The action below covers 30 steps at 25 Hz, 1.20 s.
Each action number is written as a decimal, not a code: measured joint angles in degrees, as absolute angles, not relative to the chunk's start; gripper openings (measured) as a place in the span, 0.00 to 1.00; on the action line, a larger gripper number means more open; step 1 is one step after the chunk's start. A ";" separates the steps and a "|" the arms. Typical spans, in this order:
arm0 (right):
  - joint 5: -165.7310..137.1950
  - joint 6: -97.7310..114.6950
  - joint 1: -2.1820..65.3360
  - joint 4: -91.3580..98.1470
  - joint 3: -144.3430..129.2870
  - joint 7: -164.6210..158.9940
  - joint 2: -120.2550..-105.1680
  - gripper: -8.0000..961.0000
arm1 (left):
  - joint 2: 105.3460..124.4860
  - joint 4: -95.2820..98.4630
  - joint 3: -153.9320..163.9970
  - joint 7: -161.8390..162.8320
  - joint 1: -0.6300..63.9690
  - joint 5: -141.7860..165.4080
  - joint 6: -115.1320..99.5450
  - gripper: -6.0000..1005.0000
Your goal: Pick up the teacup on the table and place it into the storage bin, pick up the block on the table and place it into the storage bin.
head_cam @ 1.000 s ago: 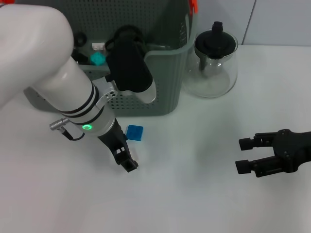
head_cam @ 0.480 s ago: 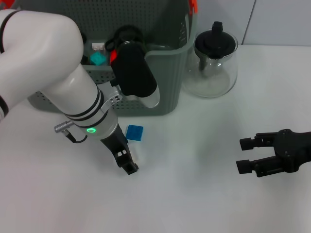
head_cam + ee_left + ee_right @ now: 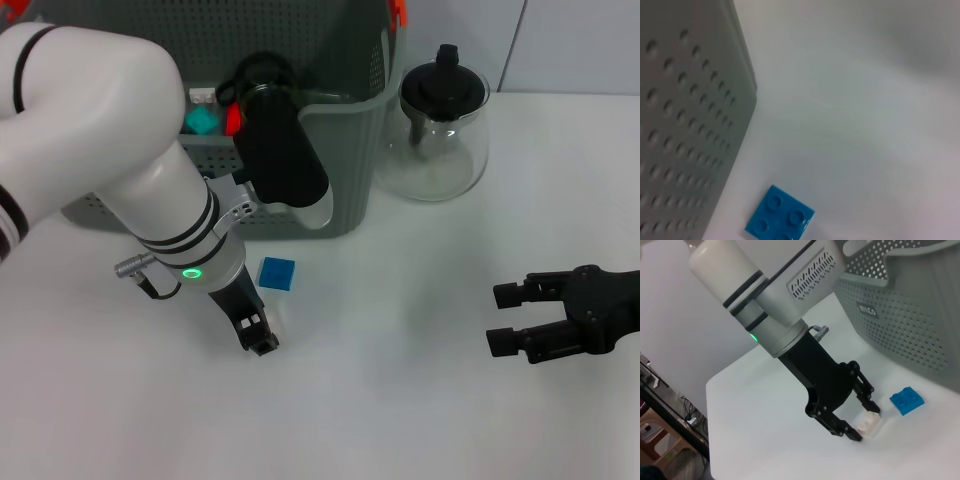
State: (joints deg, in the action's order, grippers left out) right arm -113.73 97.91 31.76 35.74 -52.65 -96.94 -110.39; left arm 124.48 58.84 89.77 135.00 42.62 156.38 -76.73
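Small white toy block low on plain white table, near its front-left part, between spread fingers of left gripper (not clamped); blue studded block just beside, before grey-green perforated storage bin. Right gripper parked right, released.

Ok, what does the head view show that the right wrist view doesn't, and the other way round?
Head view only: the glass teapot beside the storage bin, the right claw open and idle over the table, and a teal item inside the bin. Right wrist view only: a small pale toy block, plainly seen on the table at the left claw, plus the bin's lettered label. Both: the left claw, the blue block, bin and table.
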 joint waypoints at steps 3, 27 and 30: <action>-113.73 97.92 31.83 35.79 -52.53 -96.96 -110.33 0.98 | 124.52 58.88 90.50 136.10 42.87 157.24 -76.70 0.59; -113.73 97.90 31.55 35.68 -52.38 -96.84 -110.29 0.98 | 115.86 74.21 45.31 135.29 46.42 125.22 -93.03 0.42; -113.83 97.94 31.55 35.68 -52.38 -96.86 -110.41 0.98 | 115.92 71.33 48.01 136.46 48.77 134.76 -83.72 0.43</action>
State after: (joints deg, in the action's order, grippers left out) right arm -113.83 97.94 31.55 35.68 -52.38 -96.86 -110.41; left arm 115.92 71.33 48.01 136.46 48.77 134.76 -83.72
